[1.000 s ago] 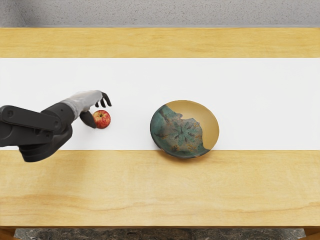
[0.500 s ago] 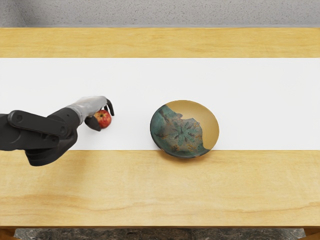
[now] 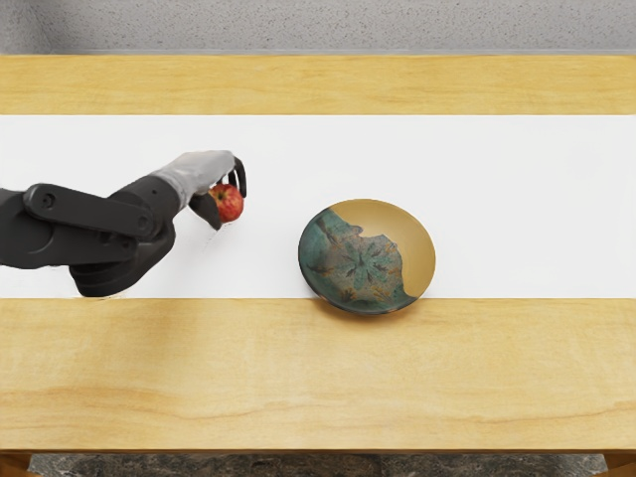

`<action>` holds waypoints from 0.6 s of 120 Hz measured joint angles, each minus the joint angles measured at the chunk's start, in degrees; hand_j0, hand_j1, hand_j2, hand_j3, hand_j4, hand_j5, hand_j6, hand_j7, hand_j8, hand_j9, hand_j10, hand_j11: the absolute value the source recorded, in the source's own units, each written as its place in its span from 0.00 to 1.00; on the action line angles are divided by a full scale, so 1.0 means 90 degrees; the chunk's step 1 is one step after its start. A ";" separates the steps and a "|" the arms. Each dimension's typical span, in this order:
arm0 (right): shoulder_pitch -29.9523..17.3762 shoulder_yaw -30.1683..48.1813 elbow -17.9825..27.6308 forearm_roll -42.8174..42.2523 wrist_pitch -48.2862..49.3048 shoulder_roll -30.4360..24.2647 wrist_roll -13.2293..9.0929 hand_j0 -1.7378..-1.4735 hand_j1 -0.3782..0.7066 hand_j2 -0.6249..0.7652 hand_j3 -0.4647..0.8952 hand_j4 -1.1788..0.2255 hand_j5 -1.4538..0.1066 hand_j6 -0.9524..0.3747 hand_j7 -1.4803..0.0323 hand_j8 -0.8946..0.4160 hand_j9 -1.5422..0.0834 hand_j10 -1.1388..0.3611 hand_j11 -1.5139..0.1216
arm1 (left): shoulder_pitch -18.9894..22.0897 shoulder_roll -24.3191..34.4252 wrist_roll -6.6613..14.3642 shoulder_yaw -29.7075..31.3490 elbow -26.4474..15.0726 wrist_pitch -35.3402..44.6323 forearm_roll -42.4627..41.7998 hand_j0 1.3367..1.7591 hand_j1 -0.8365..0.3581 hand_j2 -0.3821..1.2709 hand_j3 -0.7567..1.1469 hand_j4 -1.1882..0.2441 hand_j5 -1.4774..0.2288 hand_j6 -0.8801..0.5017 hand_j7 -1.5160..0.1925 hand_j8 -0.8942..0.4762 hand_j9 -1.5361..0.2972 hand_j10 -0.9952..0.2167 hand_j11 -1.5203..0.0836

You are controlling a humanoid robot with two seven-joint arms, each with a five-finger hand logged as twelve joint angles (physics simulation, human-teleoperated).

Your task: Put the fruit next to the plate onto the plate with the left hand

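Single head view, set high over the near side of the table (image 3: 318,378), looking steeply down and away, fairly close, its top spanning full width, plate (image 3: 417,248) just right of centre, grey strip (image 3: 318,25) beyond far edge

No writing, labels or numbers can be read anywhere.

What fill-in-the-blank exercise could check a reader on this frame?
1. The ____ hand is shut on the red apple.
2. The plate lies to the picture's ____ of the apple.
3. At this moment the plate holds ____.
4. The plate stands on the table's ____ runner.

Missing words: left; right; nothing; white.
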 joint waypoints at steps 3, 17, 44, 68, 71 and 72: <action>0.0000 0.0000 0.0000 0.0000 0.0000 0.0000 0.0000 0.30 0.06 0.44 0.34 0.82 0.91 0.69 0.95 0.66 0.92 0.74 0.90 | -0.0139 -0.0114 0.0002 -0.0012 0.0004 0.0000 -0.0036 0.75 0.47 0.40 0.40 0.43 0.29 0.37 0.32 0.37 0.31 0.24 0.35; 0.0000 0.0000 0.0001 0.0000 0.0000 0.0000 0.0000 0.30 0.06 0.44 0.34 0.82 0.91 0.69 0.95 0.66 0.92 0.74 0.90 | -0.0550 -0.0611 0.0003 -0.0045 0.0051 0.0000 -0.0213 0.75 0.45 0.42 0.40 0.45 0.28 0.38 0.32 0.37 0.32 0.24 0.35; 0.0000 0.0000 0.0001 0.0000 0.0000 0.0000 0.0000 0.30 0.06 0.44 0.34 0.82 0.91 0.69 0.95 0.66 0.92 0.74 0.90 | -0.1011 -0.1550 -0.0008 -0.0080 0.0189 -0.0013 -0.0550 0.75 0.44 0.44 0.40 0.46 0.27 0.39 0.32 0.37 0.32 0.24 0.35; 0.0000 0.0000 0.0000 0.0000 0.0000 0.0000 0.0000 0.30 0.06 0.44 0.34 0.82 0.91 0.69 0.95 0.66 0.92 0.74 0.90 | -0.0962 -0.2042 -0.0015 -0.0443 0.0217 -0.0014 -0.0589 0.76 0.41 0.52 0.40 0.45 0.26 0.39 0.32 0.37 0.32 0.24 0.35; 0.0000 0.0000 0.0000 0.0000 0.0000 0.0000 0.0000 0.30 0.06 0.44 0.34 0.82 0.91 0.69 0.95 0.66 0.92 0.74 0.90 | -0.0945 -0.2045 -0.0015 -0.0479 0.0217 -0.0011 -0.0589 0.76 0.41 0.53 0.40 0.45 0.27 0.38 0.32 0.37 0.32 0.24 0.35; 0.0000 0.0000 0.0000 0.0000 0.0000 0.0000 0.0000 0.30 0.06 0.44 0.34 0.82 0.91 0.69 0.95 0.66 0.92 0.74 0.90 | -0.0942 -0.2045 -0.0015 -0.0490 0.0217 -0.0011 -0.0589 0.76 0.41 0.52 0.40 0.45 0.27 0.38 0.31 0.37 0.32 0.24 0.35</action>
